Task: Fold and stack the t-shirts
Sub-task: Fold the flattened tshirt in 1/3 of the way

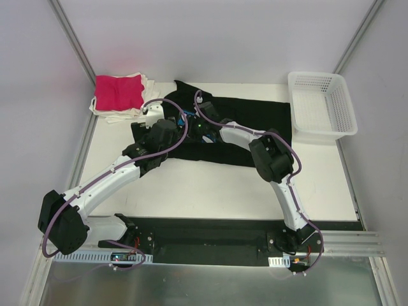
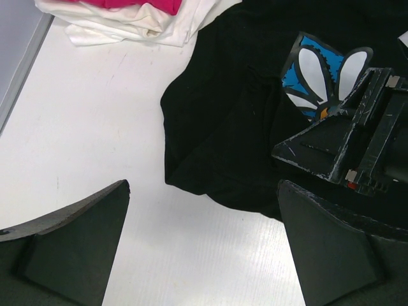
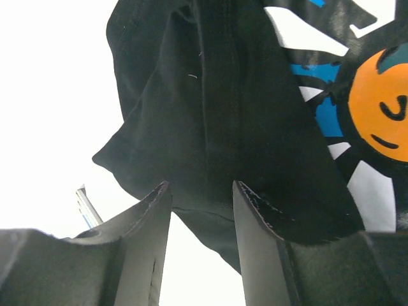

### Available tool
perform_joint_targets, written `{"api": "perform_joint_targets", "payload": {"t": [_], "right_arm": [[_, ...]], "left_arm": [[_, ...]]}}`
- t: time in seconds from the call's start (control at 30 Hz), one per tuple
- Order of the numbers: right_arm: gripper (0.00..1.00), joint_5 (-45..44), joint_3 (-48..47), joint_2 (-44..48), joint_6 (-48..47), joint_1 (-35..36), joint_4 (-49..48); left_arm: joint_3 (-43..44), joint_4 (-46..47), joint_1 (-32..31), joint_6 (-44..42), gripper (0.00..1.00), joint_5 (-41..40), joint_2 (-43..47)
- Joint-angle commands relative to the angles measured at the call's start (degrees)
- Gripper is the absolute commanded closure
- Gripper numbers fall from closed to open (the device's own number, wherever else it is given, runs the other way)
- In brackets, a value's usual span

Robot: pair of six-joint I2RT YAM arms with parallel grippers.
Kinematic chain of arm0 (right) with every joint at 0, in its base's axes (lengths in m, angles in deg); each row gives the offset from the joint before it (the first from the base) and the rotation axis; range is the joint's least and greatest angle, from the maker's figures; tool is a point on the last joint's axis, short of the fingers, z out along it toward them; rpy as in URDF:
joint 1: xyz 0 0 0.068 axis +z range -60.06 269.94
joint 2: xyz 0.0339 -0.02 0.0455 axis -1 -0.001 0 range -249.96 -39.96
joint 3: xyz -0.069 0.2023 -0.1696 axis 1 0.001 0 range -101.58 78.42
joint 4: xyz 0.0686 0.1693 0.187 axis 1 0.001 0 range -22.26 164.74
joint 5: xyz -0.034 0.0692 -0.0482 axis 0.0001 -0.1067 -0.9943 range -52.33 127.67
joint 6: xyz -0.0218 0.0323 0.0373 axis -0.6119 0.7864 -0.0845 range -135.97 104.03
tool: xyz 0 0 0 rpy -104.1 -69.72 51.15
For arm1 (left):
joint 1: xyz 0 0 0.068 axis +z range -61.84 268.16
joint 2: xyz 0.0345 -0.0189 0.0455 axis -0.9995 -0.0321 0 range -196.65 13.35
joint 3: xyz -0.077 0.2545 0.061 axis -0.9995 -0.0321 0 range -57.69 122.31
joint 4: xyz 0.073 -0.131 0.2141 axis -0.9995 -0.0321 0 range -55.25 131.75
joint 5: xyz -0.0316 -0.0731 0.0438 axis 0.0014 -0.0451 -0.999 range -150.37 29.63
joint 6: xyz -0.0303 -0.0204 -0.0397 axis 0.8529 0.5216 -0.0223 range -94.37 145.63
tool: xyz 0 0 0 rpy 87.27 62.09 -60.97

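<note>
**Top view:** fixed camera above and behind the arms (image 1: 280,166), looking down and forward over the whole table (image 1: 223,185), from the stack (image 1: 118,95) at far left to the basket (image 1: 322,105) at far right.

**Left wrist view:** near, looking down past the left gripper (image 2: 204,185) at the shirt (image 2: 223,127) edge and a stack corner.

**Right wrist view:** nearer still and low, looking along the right gripper (image 3: 201,185) at a shirt fold.

**Shared:** the shirt in all three; its print (image 3: 376,102) in both wrist views (each shows only part).
</note>
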Motion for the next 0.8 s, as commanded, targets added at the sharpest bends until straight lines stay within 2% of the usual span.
{"api": "perform_joint_targets", "payload": {"t": [0.0, 0.5, 0.77], "right_arm": [[0.55, 0.00, -2.36, 0.87, 0.58, 0.57, 0.18], [0.55, 0.09, -3.24, -1.51, -0.38, -0.48, 0.44], [0.56, -0.88, 3.17, 0.60, -2.67, -3.82, -0.87]], "left_arm": [[-0.95, 1.18, -0.38, -0.56, 0.01, -0.87, 1.59], [-1.22, 1.26, -0.38, -0.73, 0.01, -1.39, 1.77], [-1.13, 1.26, -0.38, -0.82, 0.01, -1.22, 1.60]]}}
